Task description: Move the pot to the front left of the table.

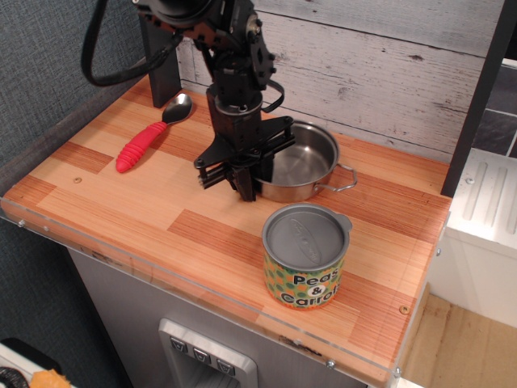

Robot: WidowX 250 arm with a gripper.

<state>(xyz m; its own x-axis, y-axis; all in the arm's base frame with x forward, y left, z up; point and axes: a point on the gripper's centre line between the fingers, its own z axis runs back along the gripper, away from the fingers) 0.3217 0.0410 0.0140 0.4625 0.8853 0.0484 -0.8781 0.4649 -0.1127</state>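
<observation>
The pot (308, 158), a shallow shiny steel pan with a wire loop handle showing on its right side, stands at the back middle of the wooden table (121, 206). My black gripper (248, 186) reaches down at the pot's near left rim. Its fingers are drawn close together with the rim between them, so it looks shut on the pot's edge. The pot rests on the table top. Its left handle is hidden behind the gripper.
A "Peas & Carrots" can (304, 256) with a grey lid stands just in front of the pot, towards the front right. A spoon with a red handle (145, 141) lies at the back left. A black post (160, 56) rises at the back left corner. A plank wall lies behind.
</observation>
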